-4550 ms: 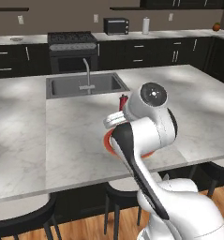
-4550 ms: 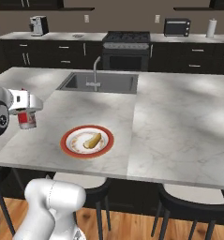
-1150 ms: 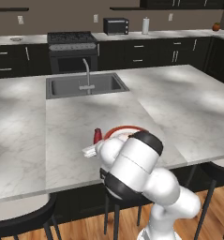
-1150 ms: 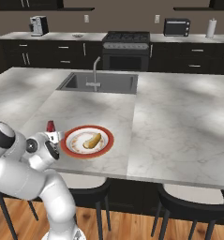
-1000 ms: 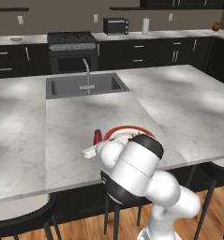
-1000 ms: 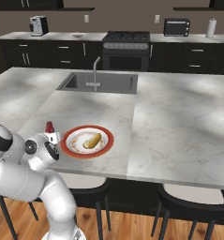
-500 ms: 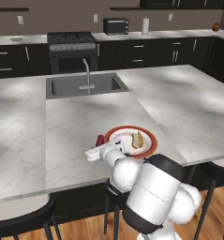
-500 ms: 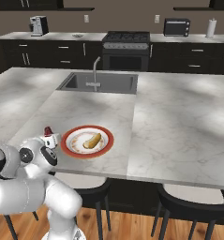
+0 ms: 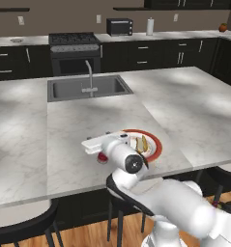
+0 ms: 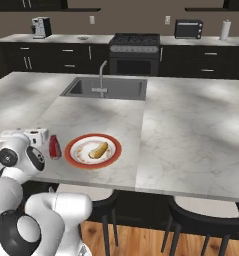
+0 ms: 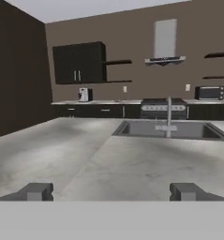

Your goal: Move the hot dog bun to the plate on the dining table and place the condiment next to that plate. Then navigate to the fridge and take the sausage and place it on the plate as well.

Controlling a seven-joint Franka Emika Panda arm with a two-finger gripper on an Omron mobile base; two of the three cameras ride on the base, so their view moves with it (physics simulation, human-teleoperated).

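Plate [image 10: 71,152] holds hot dog bun [image 10: 98,149]; end effector [image 11: 111,191] spread wide, empty

My two base cameras sit behind the arm, looking forward and down across the tabletop [image 9: 35,144]; both share the sink [image 9: 88,88], plate [image 9: 153,144] and back wall range. My hand camera rides low, near the marble, facing level toward the faucet [image 11: 168,117] at one o'clock.
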